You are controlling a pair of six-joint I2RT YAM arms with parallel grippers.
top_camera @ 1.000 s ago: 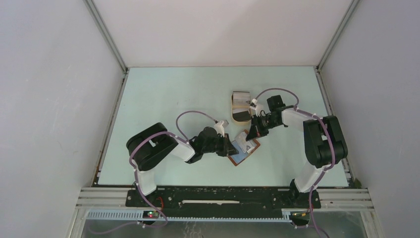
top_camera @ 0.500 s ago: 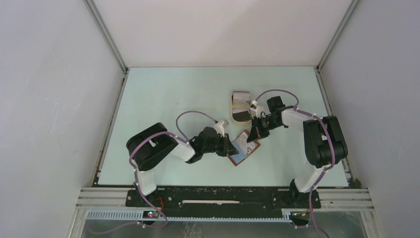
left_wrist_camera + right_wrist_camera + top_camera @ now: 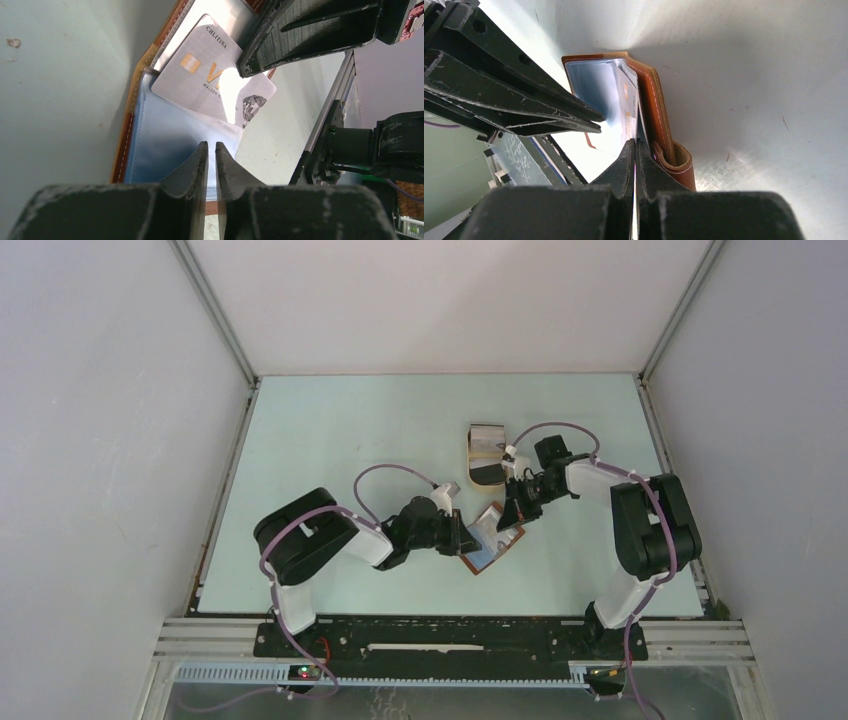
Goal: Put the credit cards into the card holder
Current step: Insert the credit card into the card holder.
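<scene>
The reddish-brown card holder (image 3: 500, 548) lies open on the table between my two grippers. My left gripper (image 3: 463, 537) is open a crack over its clear blue-tinted sleeve (image 3: 170, 135), with nothing between the fingertips (image 3: 201, 156). My right gripper (image 3: 512, 510) is shut on the edge of a pale grey credit card (image 3: 200, 70) with a gold chip. The card lies partly inside the open holder, over the sleeve. In the right wrist view the card (image 3: 628, 112) stands edge-on beside the holder's brown cover (image 3: 659, 115), with my right gripper (image 3: 635, 150) closed on it.
A tan oval tray (image 3: 472, 452) holding more cards, a grey one (image 3: 488, 435) and a black one (image 3: 487, 475), sits just behind the right gripper. The table's metal frame rail (image 3: 330, 115) runs along the right edge.
My right gripper has edged left toward the holder with the card, sliding it a little further in. The left gripper has held still over the sleeve.
</scene>
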